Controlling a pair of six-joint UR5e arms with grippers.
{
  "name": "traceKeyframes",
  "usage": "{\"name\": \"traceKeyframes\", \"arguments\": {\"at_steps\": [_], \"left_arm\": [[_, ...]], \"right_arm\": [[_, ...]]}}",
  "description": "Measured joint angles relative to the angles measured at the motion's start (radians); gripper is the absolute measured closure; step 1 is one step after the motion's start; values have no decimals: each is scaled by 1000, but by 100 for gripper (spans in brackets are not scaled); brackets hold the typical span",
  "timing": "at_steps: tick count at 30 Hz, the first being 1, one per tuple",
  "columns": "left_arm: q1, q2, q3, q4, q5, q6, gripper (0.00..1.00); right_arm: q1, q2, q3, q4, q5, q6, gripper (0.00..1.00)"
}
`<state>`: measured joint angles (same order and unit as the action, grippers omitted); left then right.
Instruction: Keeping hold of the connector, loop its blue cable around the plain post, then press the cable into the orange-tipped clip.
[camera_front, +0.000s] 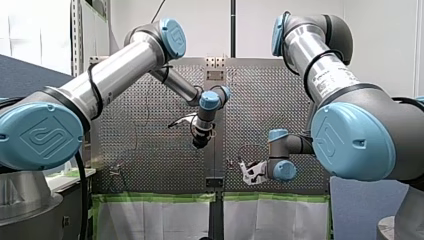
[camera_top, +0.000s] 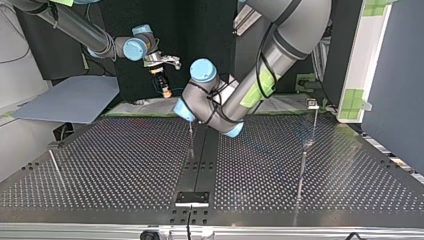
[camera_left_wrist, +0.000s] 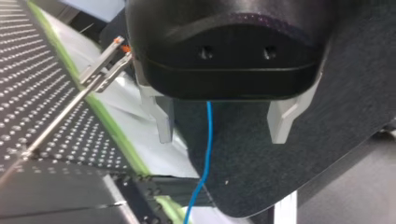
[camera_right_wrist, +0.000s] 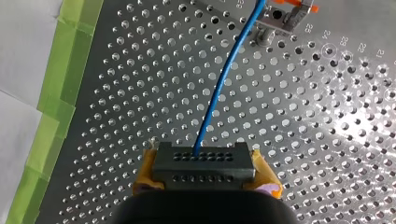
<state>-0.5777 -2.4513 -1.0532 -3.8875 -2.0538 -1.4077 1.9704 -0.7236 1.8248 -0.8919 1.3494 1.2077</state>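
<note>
while my right gripper (camera_right_wrist: 205, 176) clamps the connector (camera_right_wrist: 204, 159) between its yellow-padded fingers, the blue cable (camera_right_wrist: 219, 88) leaves the block's upper row of holes. it curves away over the surface (camera_right_wrist: 317, 140) toward the orange-tipped clip (camera_right_wrist: 286, 11). it passes just beside the clip, and i cannot tell whether the two touch. the connector is a dark, flat, rectangular block with two rows of small round holes. the surface is shiny metal drilled all over in a regular grid, and a strip of green tape (camera_right_wrist: 60, 93) edges it next to white sheeting.

my left gripper (camera_left_wrist: 220, 140) has a glossy black body and two pale, tapered fingers (camera_left_wrist: 164, 123) standing apart with nothing gripped. the thin cable hangs down between them, clear of both. off to one side the slim metal clip stands on a slender stem near the taped edge. beyond the fingers lies a matte dark sheet (camera_left_wrist: 303, 163).

in the top view my left arm's bulky grey and blue wrist joints hang low over the middle of the surface and hide part of its far edge. a thin bare rod (camera_top: 192, 142) rises just below them.
</note>
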Motion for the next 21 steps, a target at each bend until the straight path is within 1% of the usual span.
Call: {"name": "traceKeyframes", "arguments": {"at_steps": [8,10,14,21], "left_arm": [[0,-15,64,-82,17,-18,0],[2,-16,75,-95,23,-21,0],[8,-17,83,-83,45,-28,0],[22,-17,106,-32,87,-56,0]], "right_arm": [[3,0,0,0,-1,-3,100],[4,0,0,0,-1,-3,100],[5,0,0,0,-1,-3,100],[9,0,0,0,-1,-3,100]]}}
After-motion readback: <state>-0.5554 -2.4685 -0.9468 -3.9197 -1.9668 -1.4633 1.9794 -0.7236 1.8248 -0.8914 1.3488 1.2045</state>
